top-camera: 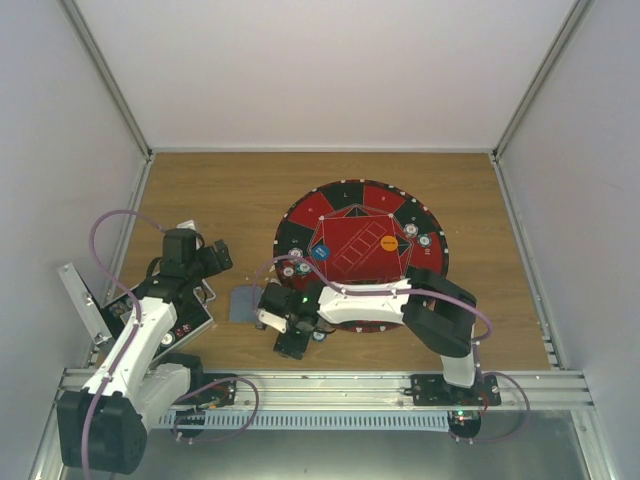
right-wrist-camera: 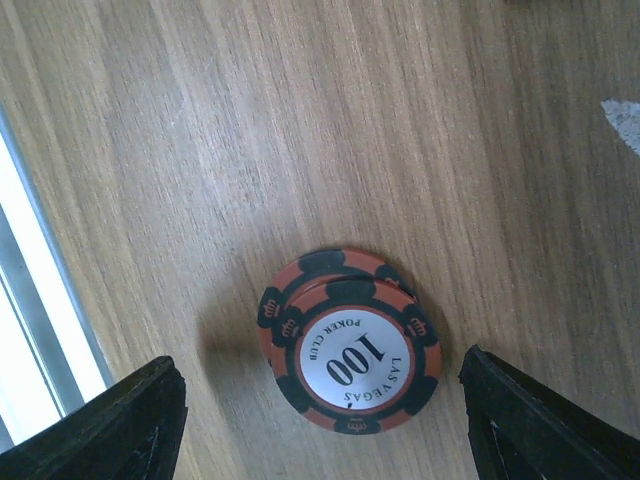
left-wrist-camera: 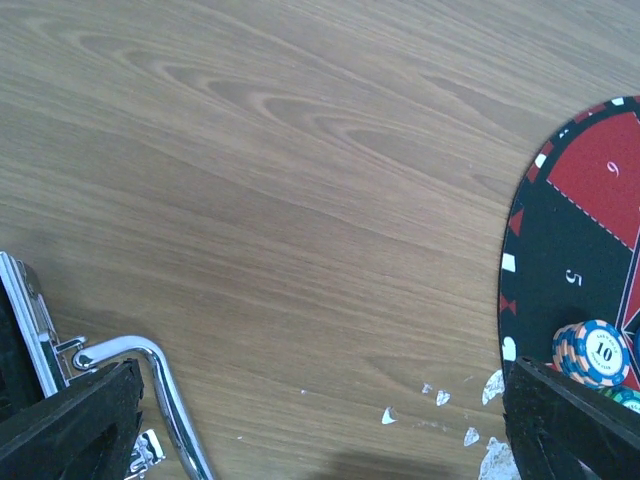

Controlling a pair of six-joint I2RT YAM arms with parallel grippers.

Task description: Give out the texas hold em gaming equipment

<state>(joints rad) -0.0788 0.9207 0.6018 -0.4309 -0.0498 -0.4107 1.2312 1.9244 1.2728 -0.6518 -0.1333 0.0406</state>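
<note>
Our right pincer (right-wrist-camera: pixel 318 370) stands released astride a small offset stack of red-and-black 100 chips (right-wrist-camera: pixel 350 350) lying on the bare counter (right-wrist-camera: pixel 300 120) near the mat (top-camera: pixel 345 195), and our left pincer (left-wrist-camera: pixel 320 420) hangs released and empty by the case handle (left-wrist-camera: pixel 160 380). Because the top chip sits skewed, we judge that closing could shear the stack, pinching one chip while the other skids away. We count two 100 chips, one blue disc (top-camera: pixel 320 252), one orange disc (top-camera: pixel 389 242) and one pile of cards (top-camera: pixel 243 303); the 10-chip stack (left-wrist-camera: pixel 598 352) we cannot count.
</note>
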